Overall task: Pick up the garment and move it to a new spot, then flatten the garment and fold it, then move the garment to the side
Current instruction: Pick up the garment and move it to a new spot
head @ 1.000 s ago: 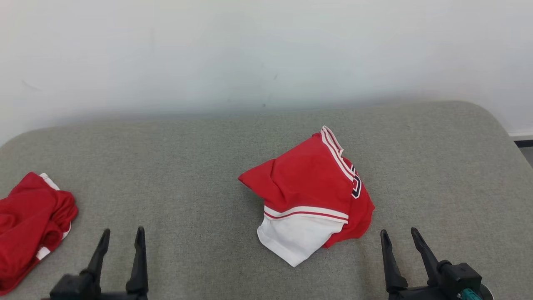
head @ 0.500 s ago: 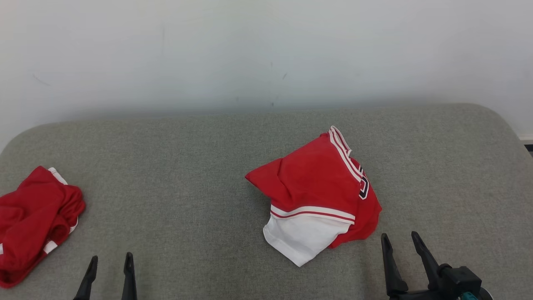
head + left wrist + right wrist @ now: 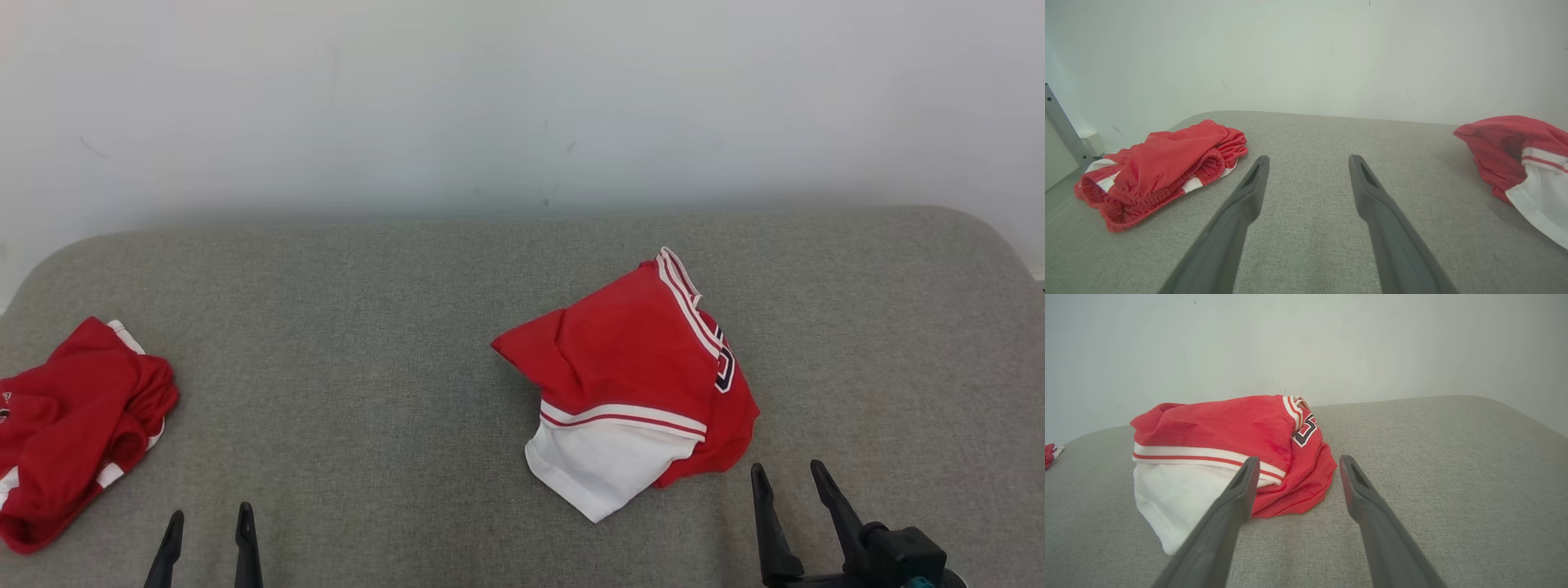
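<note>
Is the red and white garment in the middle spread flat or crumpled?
Crumpled. The garment lies in a bunched heap on the grey surface, with layers overlapping.

Wall (image 3: 522, 98): pale, plain, few faint dark scuffs. Grey woven upholstered surface (image 3: 367, 327): rounded far corners, wall directly behind, light even and diffuse. Grey metal rail (image 3: 1061, 122): holed, slanting beside surface's left corner.

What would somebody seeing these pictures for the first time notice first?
The crumpled red and white garment, lying right of centre on the grey padded surface, catches the eye first. A second red garment sits bunched at the surface's far left edge. The left gripper and right gripper stand open at the near edge, touching neither garment.
</note>
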Robot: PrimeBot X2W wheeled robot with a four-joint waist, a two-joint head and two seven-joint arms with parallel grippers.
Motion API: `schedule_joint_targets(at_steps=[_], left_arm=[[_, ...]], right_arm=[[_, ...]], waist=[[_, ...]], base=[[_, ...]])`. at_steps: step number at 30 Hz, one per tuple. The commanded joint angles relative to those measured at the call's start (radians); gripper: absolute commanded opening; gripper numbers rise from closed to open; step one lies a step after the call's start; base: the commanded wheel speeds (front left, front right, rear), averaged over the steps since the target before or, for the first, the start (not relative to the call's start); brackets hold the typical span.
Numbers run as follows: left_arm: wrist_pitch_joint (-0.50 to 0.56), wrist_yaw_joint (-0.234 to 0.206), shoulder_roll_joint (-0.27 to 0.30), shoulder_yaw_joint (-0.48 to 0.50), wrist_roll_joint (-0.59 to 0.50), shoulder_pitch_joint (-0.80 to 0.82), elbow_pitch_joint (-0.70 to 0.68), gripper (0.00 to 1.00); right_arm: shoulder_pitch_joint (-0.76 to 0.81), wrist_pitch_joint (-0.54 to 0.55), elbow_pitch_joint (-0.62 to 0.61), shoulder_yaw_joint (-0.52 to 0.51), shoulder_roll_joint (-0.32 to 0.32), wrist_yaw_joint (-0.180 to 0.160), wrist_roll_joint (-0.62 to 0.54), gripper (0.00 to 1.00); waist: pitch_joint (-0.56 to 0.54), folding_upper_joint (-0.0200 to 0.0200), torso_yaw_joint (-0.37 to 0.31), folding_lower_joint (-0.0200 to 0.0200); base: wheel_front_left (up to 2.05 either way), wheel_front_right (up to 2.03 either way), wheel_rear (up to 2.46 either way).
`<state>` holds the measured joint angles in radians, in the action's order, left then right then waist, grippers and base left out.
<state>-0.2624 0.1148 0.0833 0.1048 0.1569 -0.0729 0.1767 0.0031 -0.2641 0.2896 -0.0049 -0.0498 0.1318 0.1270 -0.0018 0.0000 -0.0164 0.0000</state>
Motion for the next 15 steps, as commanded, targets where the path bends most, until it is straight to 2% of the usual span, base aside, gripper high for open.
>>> schedule_joint_targets(at_steps=[1,15], left_arm=[[-0.003,0.004,-0.003,0.004,-0.01,-0.003,0.004,1.0],[-0.003,0.016,-0.018,0.009,-0.034,0.003,0.022,1.0]], right_arm=[[0.007,-0.002,0.002,0.001,-0.001,-0.002,-0.005,1.0],[0.005,-0.002,0.015,0.002,-0.001,-0.002,-0.005,1.0]], waist=[[0.0,0.0,-0.001,0.0],[0.001,0.0,-0.006,0.0]], base=[[0.0,0.0,0.0],[0.0,0.0,0.0]])
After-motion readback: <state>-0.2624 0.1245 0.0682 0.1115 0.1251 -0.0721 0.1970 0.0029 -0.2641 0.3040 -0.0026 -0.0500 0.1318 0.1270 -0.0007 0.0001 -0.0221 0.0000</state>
